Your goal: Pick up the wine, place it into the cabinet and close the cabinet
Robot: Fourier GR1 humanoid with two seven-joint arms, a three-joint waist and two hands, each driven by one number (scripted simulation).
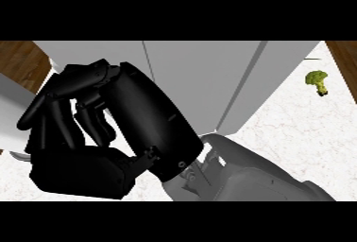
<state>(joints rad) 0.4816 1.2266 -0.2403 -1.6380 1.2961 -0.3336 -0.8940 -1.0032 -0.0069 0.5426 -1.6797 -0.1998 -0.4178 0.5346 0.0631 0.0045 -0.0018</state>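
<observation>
My right hand fills the left and middle of the head view, raised close in front of the white cabinet. Its grey forearm comes in from the lower right. The fingers curl down and to the left towards the palm, and light shows through the gap with nothing held there. The cabinet's right door stands angled outward, seen nearly edge-on. The wine shows nowhere; the hand hides much of the cabinet front and the counter below it. My left hand is out of the picture.
A green broccoli floret lies on the white marbled counter at the right. Brown wood shows at the far left and at the top right corner. A small grey curved piece peeks out at the left edge.
</observation>
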